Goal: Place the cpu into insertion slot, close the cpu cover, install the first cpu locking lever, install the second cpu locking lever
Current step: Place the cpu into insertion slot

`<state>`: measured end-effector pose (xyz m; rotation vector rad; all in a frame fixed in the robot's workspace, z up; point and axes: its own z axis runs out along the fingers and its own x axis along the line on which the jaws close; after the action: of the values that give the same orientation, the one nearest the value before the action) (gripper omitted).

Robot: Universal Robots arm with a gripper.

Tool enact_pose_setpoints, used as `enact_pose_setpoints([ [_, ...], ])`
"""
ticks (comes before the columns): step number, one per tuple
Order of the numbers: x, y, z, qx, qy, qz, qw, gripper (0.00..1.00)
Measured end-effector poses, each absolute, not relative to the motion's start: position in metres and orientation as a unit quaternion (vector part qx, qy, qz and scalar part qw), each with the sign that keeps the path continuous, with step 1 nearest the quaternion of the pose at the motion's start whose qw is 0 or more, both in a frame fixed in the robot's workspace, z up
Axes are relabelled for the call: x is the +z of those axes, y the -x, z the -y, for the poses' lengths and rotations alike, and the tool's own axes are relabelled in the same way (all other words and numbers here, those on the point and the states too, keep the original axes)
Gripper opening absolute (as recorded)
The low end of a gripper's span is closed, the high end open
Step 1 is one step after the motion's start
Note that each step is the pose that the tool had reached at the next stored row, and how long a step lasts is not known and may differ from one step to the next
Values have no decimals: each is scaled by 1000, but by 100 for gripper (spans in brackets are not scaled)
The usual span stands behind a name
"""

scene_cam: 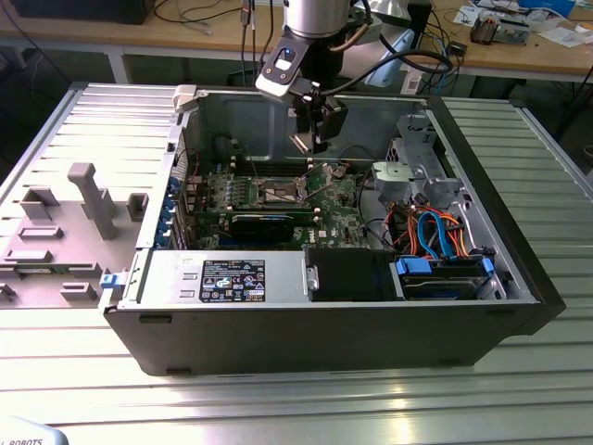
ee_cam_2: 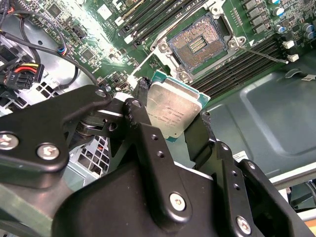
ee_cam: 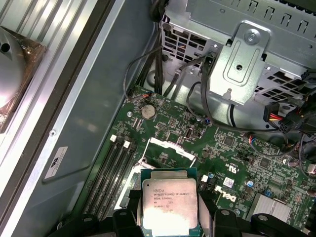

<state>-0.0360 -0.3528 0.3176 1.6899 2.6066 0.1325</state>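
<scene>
Ribbed metal worktop (scene_cam: 296, 408) up front in the exterior view, and on it the big open computer case (scene_cam: 324, 324), lying on its side. At the exterior view's left sits a grey fixture plate (scene_cam: 65, 232). Inside the case we've got the labelled power supply (scene_cam: 232, 278) along the near wall, and the silver drive cage (scene_cam: 412, 171) toward the exterior view's right, with blue and orange cables (scene_cam: 435, 232) just beside it. The green motherboard (scene_cam: 278, 199) fills the floor of the case.

Down from above comes the arm, its end effector (scene_cam: 310, 139) hanging over the board. In the second wrist view its black fingers (ee_cam_2: 140, 106) are pinching the cpu (ee_cam_2: 173, 106) by two opposite edges, silver top facing the camera. So the cpu is up in the air, gripped, close to the insertion slot (ee_cam_2: 197, 44) but not in it. The slot's contact field lies exposed, and a thin wire lever (ee_cam_2: 264, 53) runs from its corner across the memory slots (ee_cam_2: 232, 71). In the first wrist view, a coin battery (ee_cam: 147, 111) sits on the board beyond the chip.
</scene>
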Motion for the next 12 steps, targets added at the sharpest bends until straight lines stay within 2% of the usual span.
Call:
enact_pose_setpoints([
  [12,317,36,353,43,-547,-836,16,54],
])
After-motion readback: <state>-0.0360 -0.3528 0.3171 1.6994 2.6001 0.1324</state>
